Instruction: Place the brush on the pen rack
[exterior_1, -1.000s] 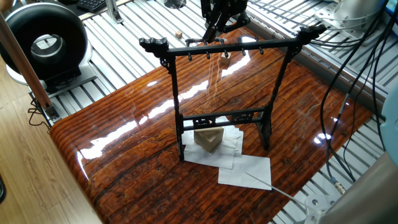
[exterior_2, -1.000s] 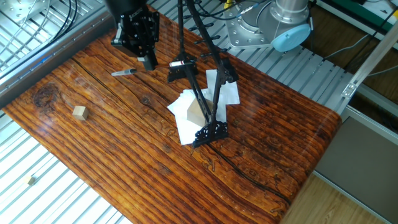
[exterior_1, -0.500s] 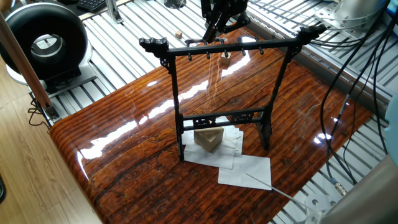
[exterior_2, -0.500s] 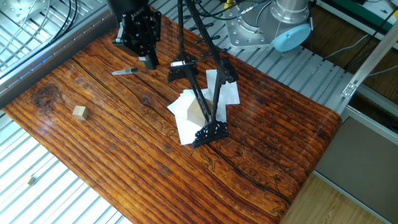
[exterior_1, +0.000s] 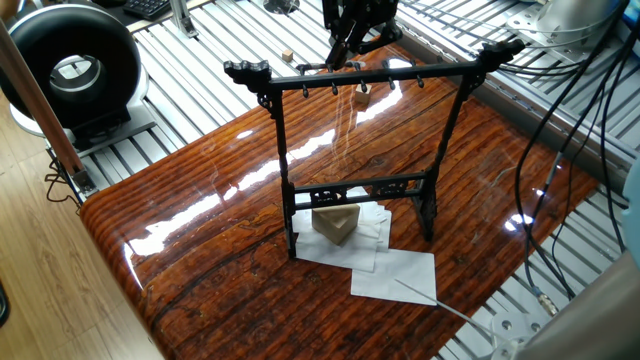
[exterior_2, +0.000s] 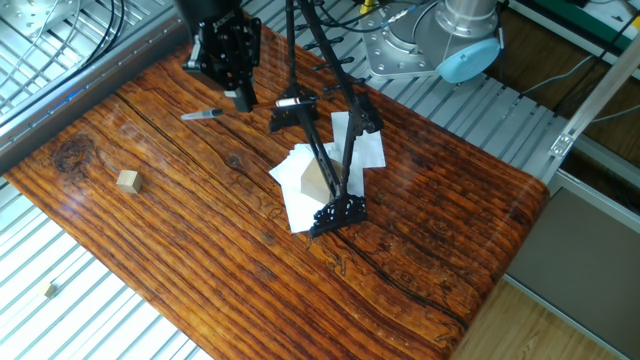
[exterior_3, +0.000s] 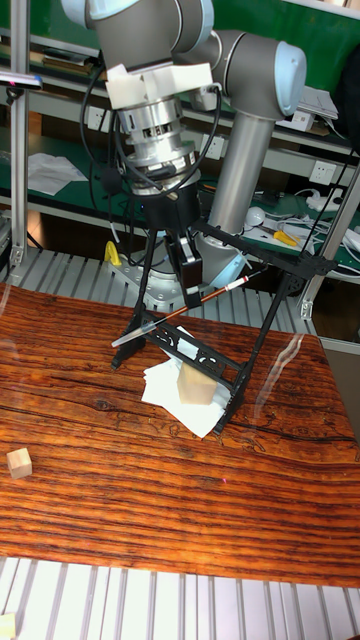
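My gripper (exterior_3: 190, 293) is shut on the brush (exterior_3: 150, 327), a thin dark shaft held across the fingers. The brush is tilted, its grey left end lower and its pale right end higher. In the other fixed view the gripper (exterior_2: 240, 98) hangs over the table's far left part, and the brush's grey end (exterior_2: 200, 115) sticks out to its left. The pen rack (exterior_1: 370, 77) is a tall black frame standing upright mid-table, with small pegs under its top crossbar. The gripper (exterior_1: 342, 55) is just behind the rack's crossbar (exterior_3: 270, 260) at about its height, a little apart from the rack (exterior_2: 320, 150).
A tan block (exterior_1: 335, 222) sits on white paper sheets (exterior_1: 395, 275) at the rack's feet. A small wooden cube (exterior_2: 127, 180) lies on the table away from the rack. A black round device (exterior_1: 70, 70) stands off the table. Cables (exterior_1: 560, 120) hang along one side.
The gripper with the brush has crept very slightly toward the rack. Nothing else has moved.
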